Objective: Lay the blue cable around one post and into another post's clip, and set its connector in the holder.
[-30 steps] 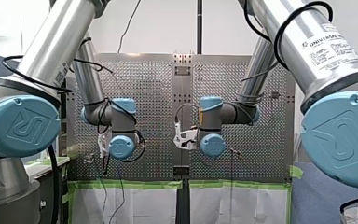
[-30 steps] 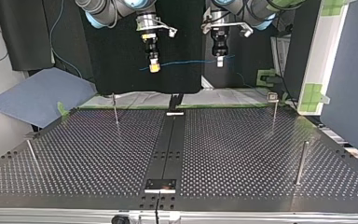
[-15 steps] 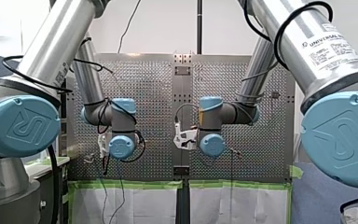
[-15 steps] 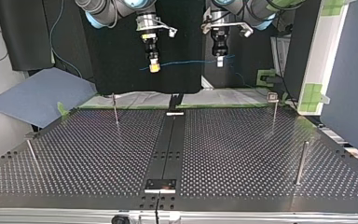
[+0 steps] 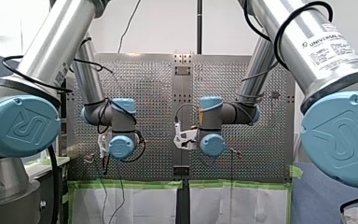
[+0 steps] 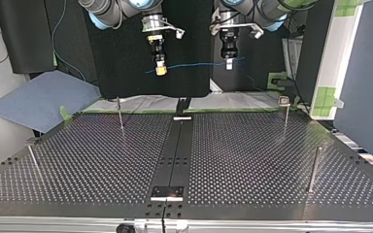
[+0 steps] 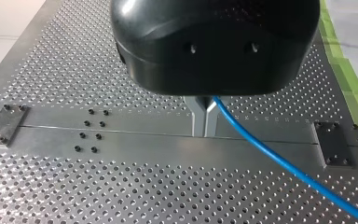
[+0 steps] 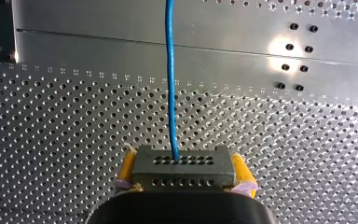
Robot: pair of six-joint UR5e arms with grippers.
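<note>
In the top view both arms hang high above the far edge of the perforated table [image 6: 252,160]. My right gripper [image 6: 161,71], at that view's left, has yellow pads and is shut on the grey connector [image 8: 182,168]. The blue cable [image 6: 194,64] runs level from it to my left gripper [image 6: 228,63], at that view's right. In the left wrist view the metal fingers [image 7: 198,122] are shut on the blue cable [image 7: 279,164], which trails off to one side. In the right wrist view the cable [image 8: 170,70] leads straight ahead from the connector. The front view hides both grippers behind the wrists.
Thin posts stand on the table in the top view: one at far left [image 6: 120,112], one at near left [image 6: 33,161], one at near right [image 6: 313,169], and a far-right post [image 6: 285,116] topped by a small clip [image 6: 283,100]. A small plate [image 6: 167,192] sits on the dark centre rail.
</note>
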